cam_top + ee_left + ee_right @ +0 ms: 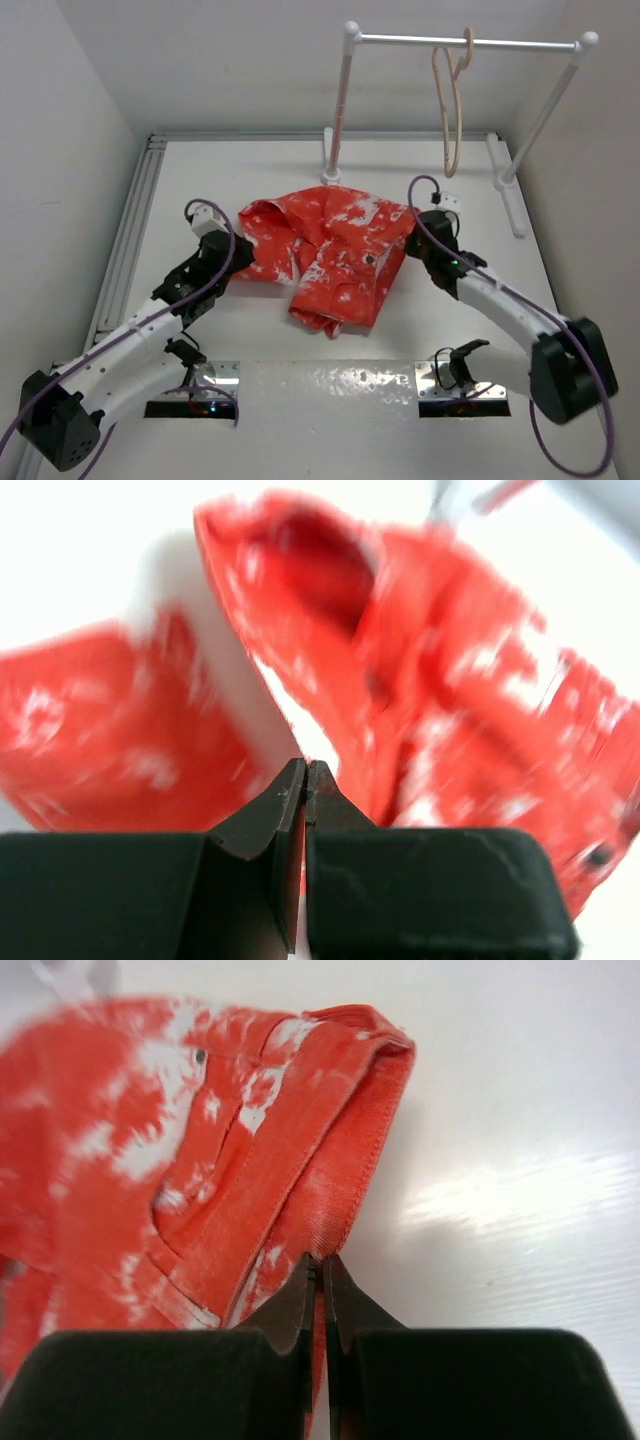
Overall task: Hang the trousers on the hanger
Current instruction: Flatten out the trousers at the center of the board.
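Between the arms, trousers (335,255) bunched up, left gripper (305,770) pinching their left edge, right gripper (318,1260) clamped on the right edge

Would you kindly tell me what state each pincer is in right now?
Left pincer: closed, nothing seen between its tips.
Right pincer: closed on the edge of the trousers.

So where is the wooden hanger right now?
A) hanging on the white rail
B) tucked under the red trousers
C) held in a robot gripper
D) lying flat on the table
A: the hanger hangs by its hook from the white rail at the back, while the trousers lie crumpled on the table below.
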